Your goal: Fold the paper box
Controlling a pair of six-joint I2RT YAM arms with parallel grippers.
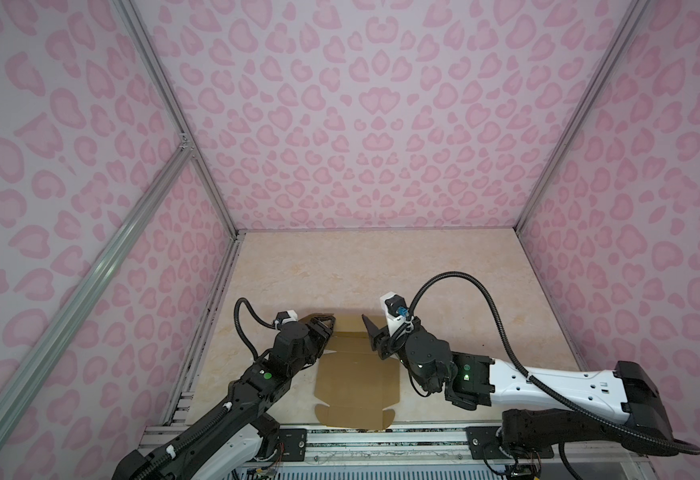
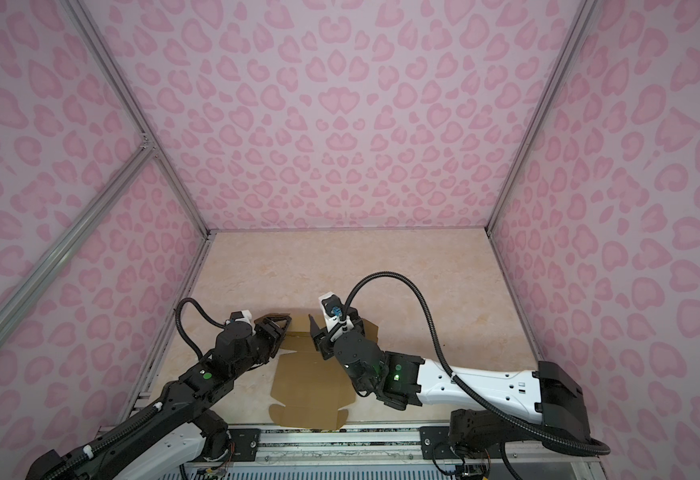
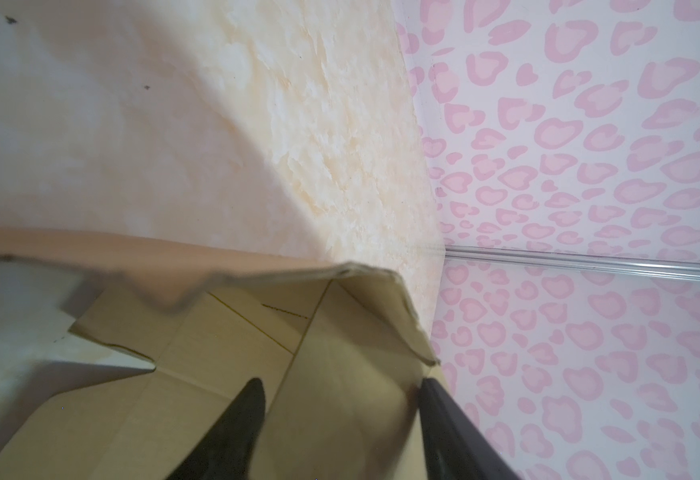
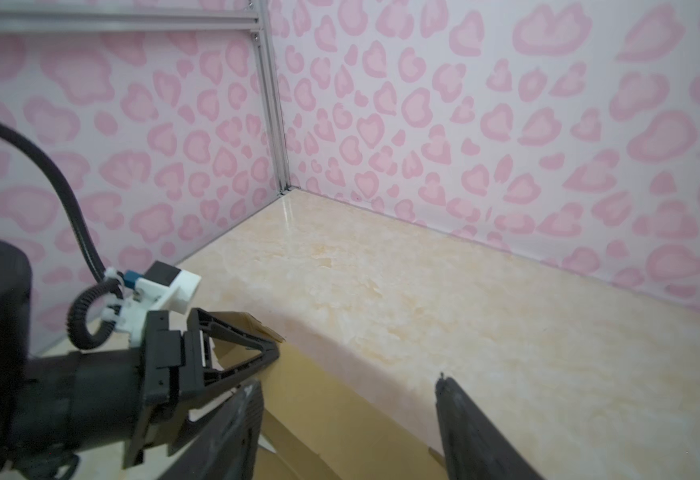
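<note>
The paper box (image 1: 356, 382) (image 2: 310, 382) is a brown cardboard cut-out lying mostly flat near the table's front edge, with its far end raised. My left gripper (image 1: 328, 324) (image 2: 285, 323) is at the far left corner. In the left wrist view it (image 3: 342, 390) stands open, with a lifted side flap (image 3: 352, 374) between its fingers and resting against one of them. My right gripper (image 1: 375, 328) (image 2: 319, 328) hovers over the far right part of the sheet. Its jaws (image 4: 350, 388) are open, with nothing between them and the far panel (image 4: 323, 399) below.
The marble-patterned table (image 1: 381, 270) stretches back to pink-patterned walls (image 1: 360, 124) on three sides, framed by aluminium posts (image 1: 211, 199). A metal rail (image 1: 381, 440) runs along the front edge, just beyond the sheet's near tabs. The left gripper (image 4: 256, 357) shows close beside the right one.
</note>
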